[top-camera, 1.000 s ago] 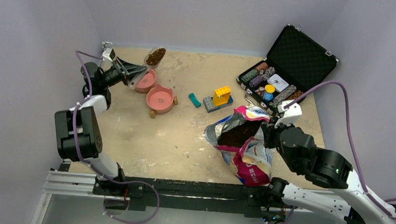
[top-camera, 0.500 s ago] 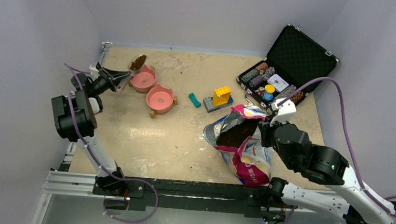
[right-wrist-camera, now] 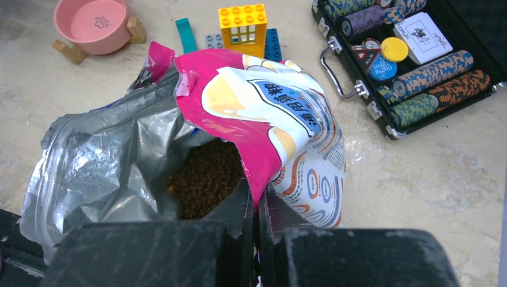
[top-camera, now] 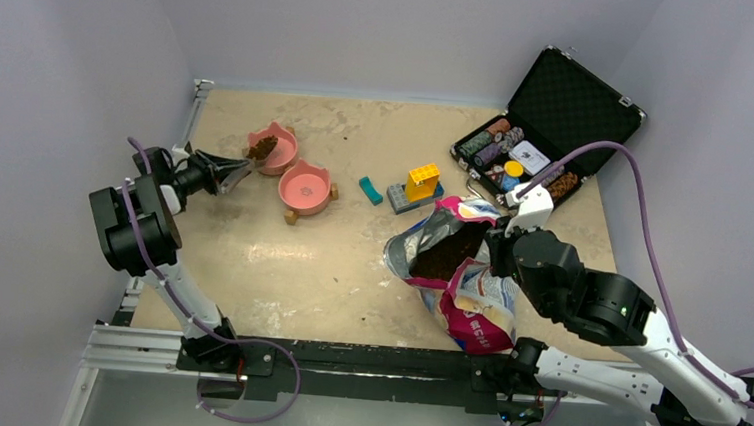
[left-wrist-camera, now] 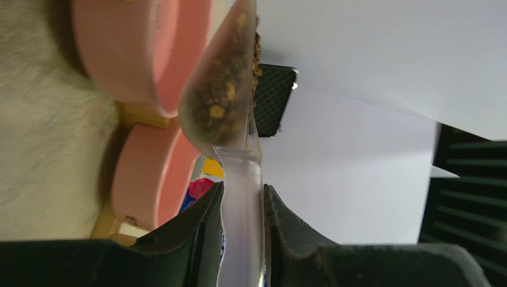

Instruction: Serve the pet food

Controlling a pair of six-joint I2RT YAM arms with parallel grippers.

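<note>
Jaws of your left gripper [left-wrist-camera: 242,194] pinch the scoop [left-wrist-camera: 239,170] of kibble [left-wrist-camera: 218,101] at the far pink bowl [top-camera: 290,149]. Those of your right gripper [right-wrist-camera: 257,206] clamp the food bag [right-wrist-camera: 287,137].

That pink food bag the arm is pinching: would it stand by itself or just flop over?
Probably floppy: the bag has creased, crumpled foil walls, and its rim is pinched up by the right gripper. The kibble inside likely makes it bottom-heavy, so it may slump rather than tip.
</note>
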